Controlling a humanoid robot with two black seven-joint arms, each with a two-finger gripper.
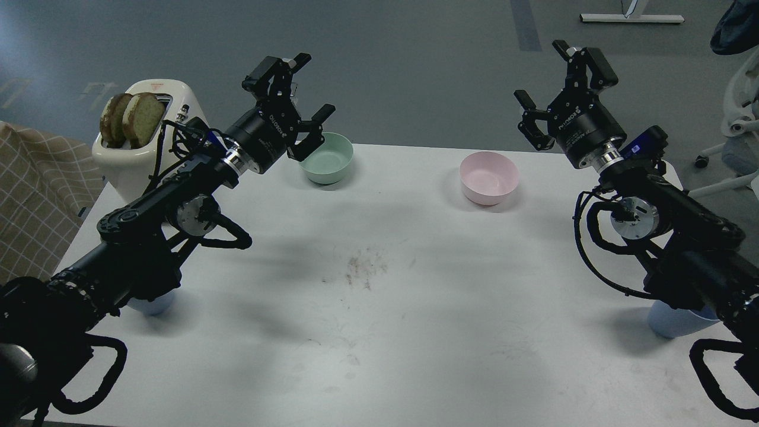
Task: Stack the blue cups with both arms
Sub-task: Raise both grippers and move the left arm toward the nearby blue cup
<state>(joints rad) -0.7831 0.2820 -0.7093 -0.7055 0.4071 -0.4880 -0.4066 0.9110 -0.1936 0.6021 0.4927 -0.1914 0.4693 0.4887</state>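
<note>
Two blue cups stand on the white table (379, 308), both mostly hidden under my arms. Only the base of the left blue cup (153, 305) shows below my left forearm. The right blue cup (673, 323) peeks out under my right forearm near the table's right edge. My left gripper (313, 86) is raised above the far left of the table, open and empty, next to the mint-green bowl. My right gripper (542, 74) is raised above the far right, open and empty. Both grippers are far from the cups.
A mint-green bowl (329, 157) and a pink bowl (488, 177) sit along the table's far edge. A white toaster (148, 139) holding two bread slices stands at the far left corner. A checked cloth (35, 201) lies left of the table.
</note>
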